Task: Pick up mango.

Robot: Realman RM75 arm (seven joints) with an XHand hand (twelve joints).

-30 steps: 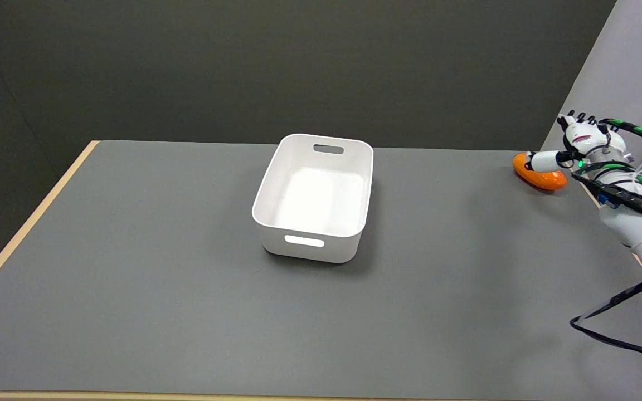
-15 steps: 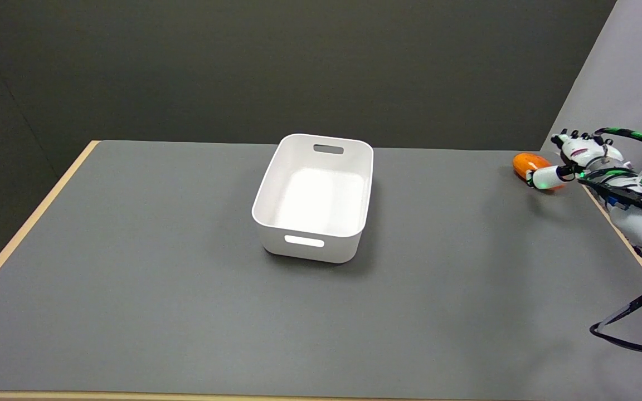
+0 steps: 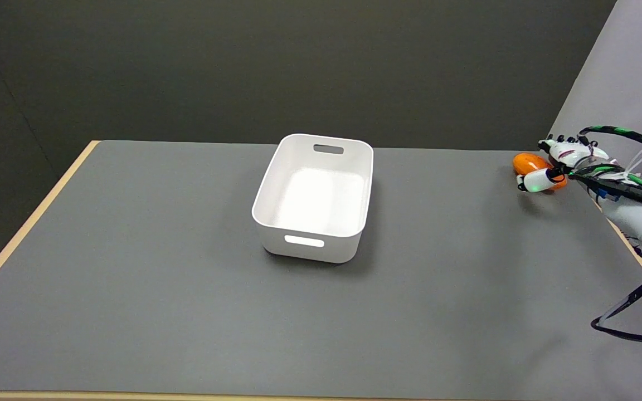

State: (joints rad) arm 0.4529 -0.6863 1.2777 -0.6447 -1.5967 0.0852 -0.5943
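— What's the room like from where you stand?

— Dark grey wall at the back, a paler panel slanting in at the far right. The table is a grey sheet with a light wooden edge showing along its left and right sides.

— Anything on the left part of it?

— Only bare grey surface there. Near the middle sits a white bin, rectangular with rounded corners and a slot handle cut into its near wall and its far wall. I see nothing inside it.

— And the mango?

— Well apart from the bin, over by the table's right edge toward the far side. The mango is orange and glossy, lying on the table top.

— Is the robot hand on it?

— The robot hand comes in from the right on its white arm, wrapped in black and green cable. Its thumb crosses the near side of the mango but the other fingers aren't curled over it, so the hand isn't wrapped around the fruit. From here I can't tell whether it has any firm grip, and the mango doesn't look raised off the table.
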